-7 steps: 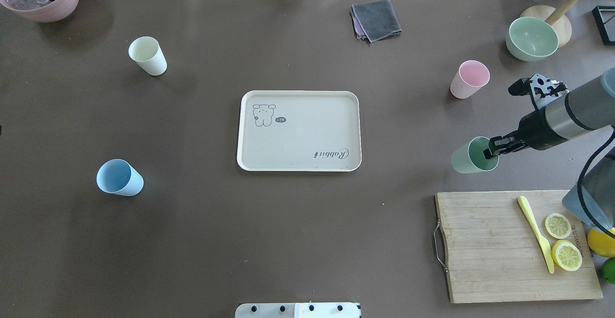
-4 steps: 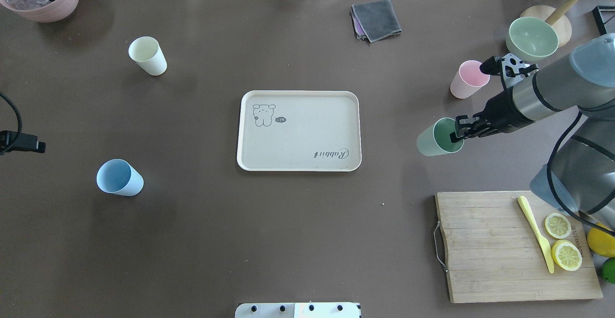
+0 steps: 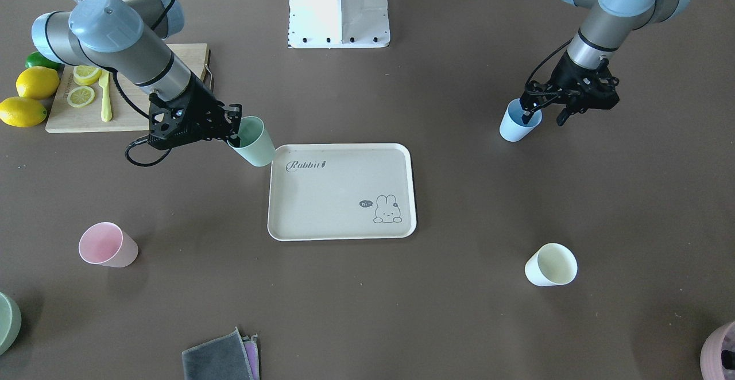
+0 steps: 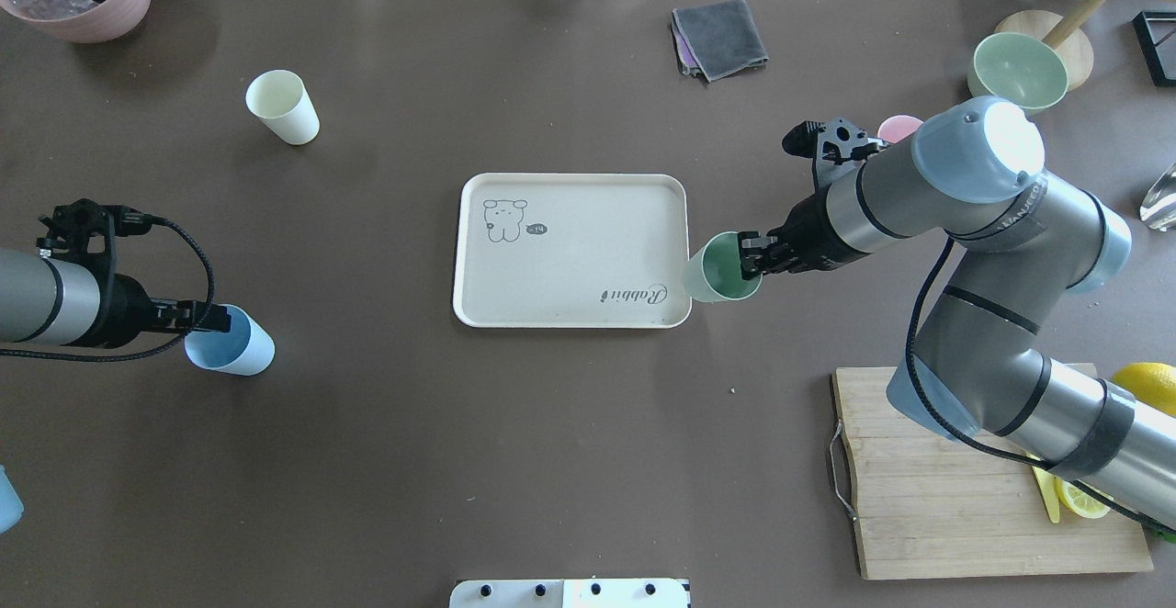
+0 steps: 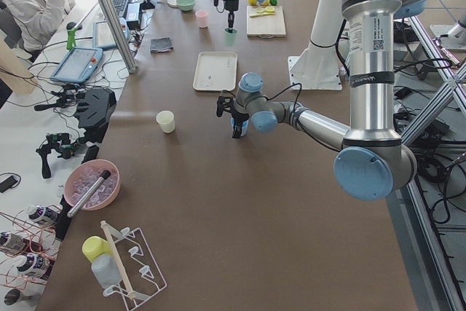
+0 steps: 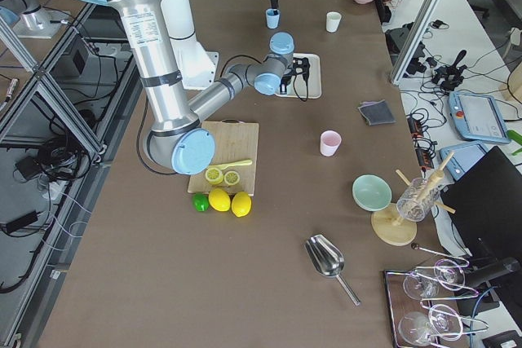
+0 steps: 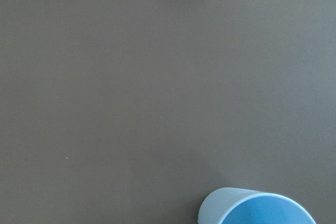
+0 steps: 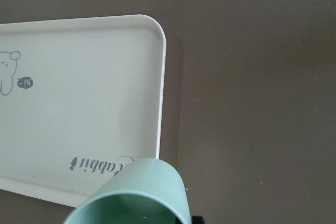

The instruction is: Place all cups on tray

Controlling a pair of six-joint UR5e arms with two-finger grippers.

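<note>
Now the mint cup (image 4: 712, 270), pinched by the right fingers (image 4: 750, 256), reaches the tray's (image 4: 570, 250) rim, nearly placed, while the newly arrived left fingers (image 4: 214, 317) straddle the blue cup's (image 4: 239, 347) rim, spread.

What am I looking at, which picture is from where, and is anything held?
Two robot arms at a brown table, each ending in a two-finger claw. One camera looks down from behind the robot, one faces it (sides swap), two watch from the table's ends, one rides each wrist. The right claw grips a mint green cup by its rim at a corner of the empty tray. The left claw, seemingly open, dips one finger into the blue cup. The pink cup and pale yellow cup stand apart, untouched.
</note>
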